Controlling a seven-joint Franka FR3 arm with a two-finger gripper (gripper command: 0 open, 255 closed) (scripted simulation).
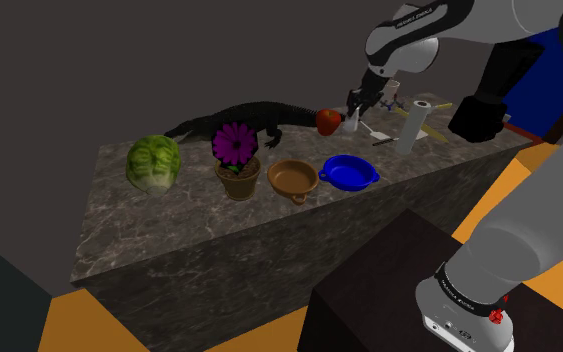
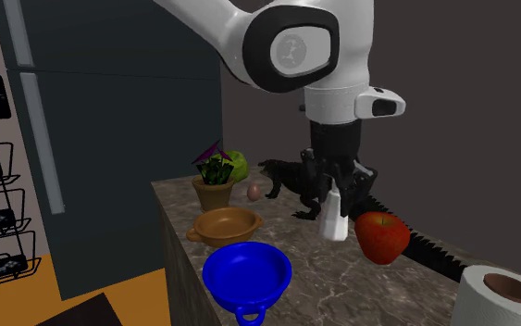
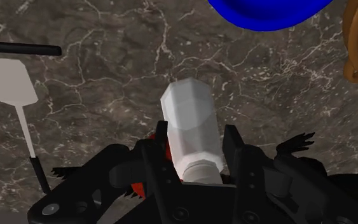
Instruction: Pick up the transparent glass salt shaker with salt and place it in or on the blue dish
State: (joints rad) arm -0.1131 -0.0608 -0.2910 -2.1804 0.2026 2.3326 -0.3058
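Over the marble counter [image 1: 169,230] | gripper [image 3: 195,149] pinched shut on the salt shaker [image 2: 334,215], clasping its narrower end | shaker hangs just beside a red apple [image 2: 381,236] | blue dish [image 2: 221,278] near, brown bowl [image 2: 214,231] beyond | crocodile toy [image 1: 239,118] behind, spatula [image 3: 9,83] aside | shaker: plain white, faceted
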